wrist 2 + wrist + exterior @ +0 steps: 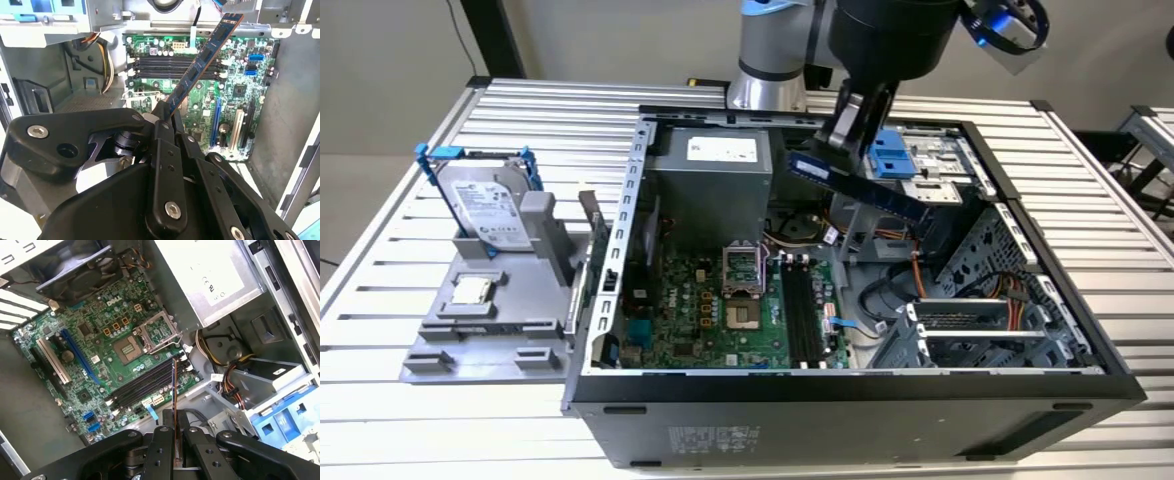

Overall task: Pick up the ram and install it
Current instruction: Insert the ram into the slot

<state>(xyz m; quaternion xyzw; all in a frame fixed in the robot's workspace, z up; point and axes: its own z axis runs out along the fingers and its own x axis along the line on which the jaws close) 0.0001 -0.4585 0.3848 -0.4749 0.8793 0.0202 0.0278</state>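
With the ram [861, 187] pinched in the gripper [834, 148] above the open case [854, 395], you have free air around it. The memory slots [803, 310] lie bare from above. In the exterior view, the processor socket [740, 272] sits just to their left. The power supply [707, 180] rises tall at the board's far end. Cables [897, 300] and the drive cage [974, 335] crowd the slots' right side.

Matt ribbed bare-metal tabletop [387, 420]. Dull grey sheet-metal computer case [636, 200]. Matt black pincer [164, 116], bright metal screws [172, 210]. Smooth, slightly glossy circuit-board ram [206, 56].
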